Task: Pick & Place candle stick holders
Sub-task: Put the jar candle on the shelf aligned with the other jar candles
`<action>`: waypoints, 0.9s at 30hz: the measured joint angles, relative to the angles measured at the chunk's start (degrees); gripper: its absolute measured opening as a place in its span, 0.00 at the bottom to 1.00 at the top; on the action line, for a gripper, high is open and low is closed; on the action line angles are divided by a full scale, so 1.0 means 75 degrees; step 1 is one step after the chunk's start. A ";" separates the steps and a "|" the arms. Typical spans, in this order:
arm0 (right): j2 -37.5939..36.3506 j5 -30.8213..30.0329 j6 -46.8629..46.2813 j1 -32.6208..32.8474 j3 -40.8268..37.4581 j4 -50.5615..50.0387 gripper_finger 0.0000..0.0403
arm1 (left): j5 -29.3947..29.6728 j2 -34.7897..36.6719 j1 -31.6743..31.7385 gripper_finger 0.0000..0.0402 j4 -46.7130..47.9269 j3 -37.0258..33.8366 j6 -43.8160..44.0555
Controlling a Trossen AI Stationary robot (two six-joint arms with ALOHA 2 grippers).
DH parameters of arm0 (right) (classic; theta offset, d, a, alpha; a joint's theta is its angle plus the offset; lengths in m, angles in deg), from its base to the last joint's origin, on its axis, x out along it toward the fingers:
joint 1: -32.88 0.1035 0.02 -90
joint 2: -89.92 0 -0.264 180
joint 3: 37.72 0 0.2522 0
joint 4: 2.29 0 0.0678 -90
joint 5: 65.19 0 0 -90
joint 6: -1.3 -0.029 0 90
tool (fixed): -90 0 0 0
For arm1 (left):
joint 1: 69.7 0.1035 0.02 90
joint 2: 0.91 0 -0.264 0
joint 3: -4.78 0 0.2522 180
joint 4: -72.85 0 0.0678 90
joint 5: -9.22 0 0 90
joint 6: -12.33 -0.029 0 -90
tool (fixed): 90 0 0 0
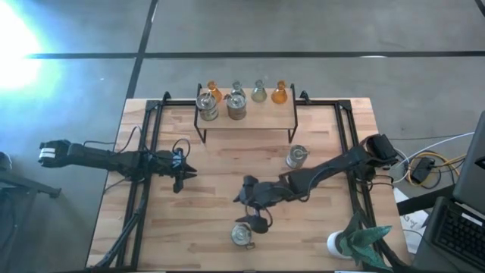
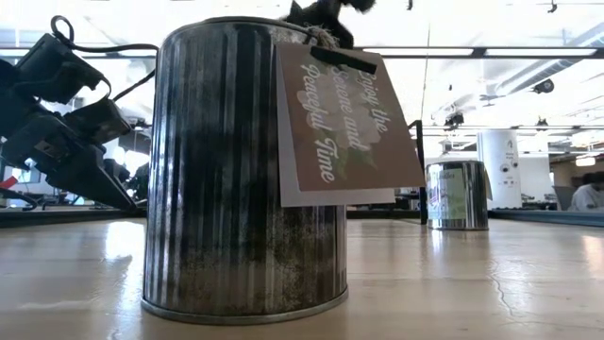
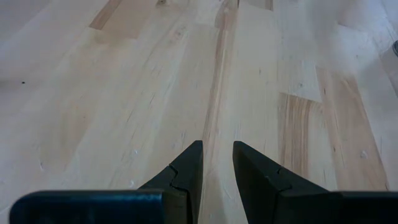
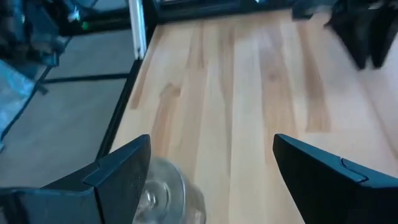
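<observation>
A silvery jar-like holder (image 1: 243,233) with a paper tag (image 2: 344,123) stands upright on its base near the table's front edge. My right gripper (image 1: 254,216) hangs wide open just above its top; the jar's rim (image 4: 165,190) shows between the fingers. A second jar (image 1: 297,157) stands on the table right of centre. Two more jars (image 1: 207,106) and several tiny amber and pale green bulbs (image 1: 260,92) stand on a black-legged wooden shelf (image 1: 250,120) at the far middle. My left gripper (image 1: 182,178) rests low at the left, fingers a narrow gap apart, empty. My right gripper's fingers stand open over the near jar from above. One finger (image 4: 118,171) is right beside the jar's rim (image 4: 168,180), and I cannot tell whether it touches it. The jar stands upright on the table.
A teal spiky object (image 1: 367,239) on a white base (image 1: 337,244) stands at the near right corner. Black frame rails (image 1: 144,152) run along the table's left and right sides. Bare wood lies between the two grippers and in front of the shelf.
</observation>
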 joint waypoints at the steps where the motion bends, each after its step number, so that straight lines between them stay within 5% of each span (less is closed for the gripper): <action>1: -0.0003 -0.0080 -0.0030 -0.0004 0.0151 -0.0127 0.82 | 0.0000 0.0000 -0.0002 0.23 -0.0002 0.0000 0.0000; 18: 0.0000 -0.0299 -0.0444 -0.0032 0.0723 -0.1374 0.81 | 0.0742 -0.0041 0.0009 0.23 -0.0372 -0.0017 -0.0193; 27: 0.0000 -0.0360 -0.0444 -0.0029 0.0717 -0.1334 0.81 | 0.2259 -0.0038 0.0006 0.23 -0.2709 -0.0017 -0.3011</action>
